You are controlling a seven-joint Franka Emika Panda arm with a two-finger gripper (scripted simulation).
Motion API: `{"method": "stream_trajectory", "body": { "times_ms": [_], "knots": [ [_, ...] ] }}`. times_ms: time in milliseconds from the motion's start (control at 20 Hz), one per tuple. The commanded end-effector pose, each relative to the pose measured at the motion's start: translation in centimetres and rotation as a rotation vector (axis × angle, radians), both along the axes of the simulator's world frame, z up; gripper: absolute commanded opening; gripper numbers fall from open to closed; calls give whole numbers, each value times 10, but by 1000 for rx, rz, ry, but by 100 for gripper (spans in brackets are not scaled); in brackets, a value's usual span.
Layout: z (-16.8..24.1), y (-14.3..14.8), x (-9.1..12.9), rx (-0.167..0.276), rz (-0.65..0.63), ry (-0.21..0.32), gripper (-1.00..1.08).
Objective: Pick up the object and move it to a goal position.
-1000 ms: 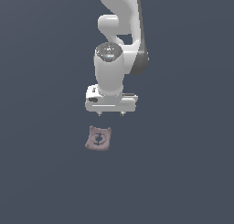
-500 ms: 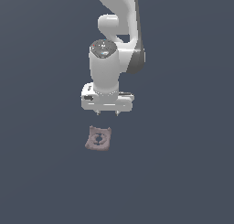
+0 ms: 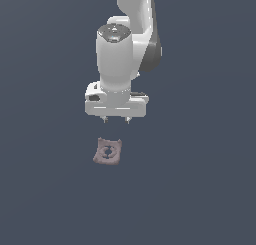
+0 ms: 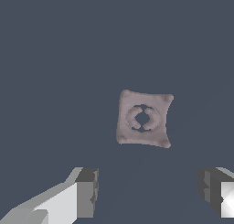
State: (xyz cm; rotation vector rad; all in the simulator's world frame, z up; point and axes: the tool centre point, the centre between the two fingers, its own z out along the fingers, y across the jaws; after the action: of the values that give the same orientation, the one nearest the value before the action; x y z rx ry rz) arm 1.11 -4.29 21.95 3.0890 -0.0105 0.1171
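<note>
Object (image 3: 108, 151) lies flat on the dark bench (image 3: 200, 189), under and apart from my claw (image 3: 115, 120). My claw is spread wide, holding and touching nothing. It is a pinkish-brown square with rounded corners and a ringed hole in its centre.

- The piece (image 3: 108, 151) lies flat on the floor (image 3: 200, 189), alone.
- The gripper (image 3: 115, 120) hangs above the piece, apart from it, set slightly toward the exterior view's right.
- In the wrist view the piece (image 4: 144, 118) sits ahead of the two fingers (image 4: 87, 191), outside the gap between them.
- The jaws stand spread, nothing between them.
</note>
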Motion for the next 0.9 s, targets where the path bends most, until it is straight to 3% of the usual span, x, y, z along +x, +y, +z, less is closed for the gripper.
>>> {"method": "stream_trajectory", "body": {
  "times_ms": [0,450,850],
  "knots": [
    [21,0,6,-13,16,-31,68],
    [142,1,27,-60,98,-197,68],
    [263,-3,25,-70,168,-364,68]
  ]
}}
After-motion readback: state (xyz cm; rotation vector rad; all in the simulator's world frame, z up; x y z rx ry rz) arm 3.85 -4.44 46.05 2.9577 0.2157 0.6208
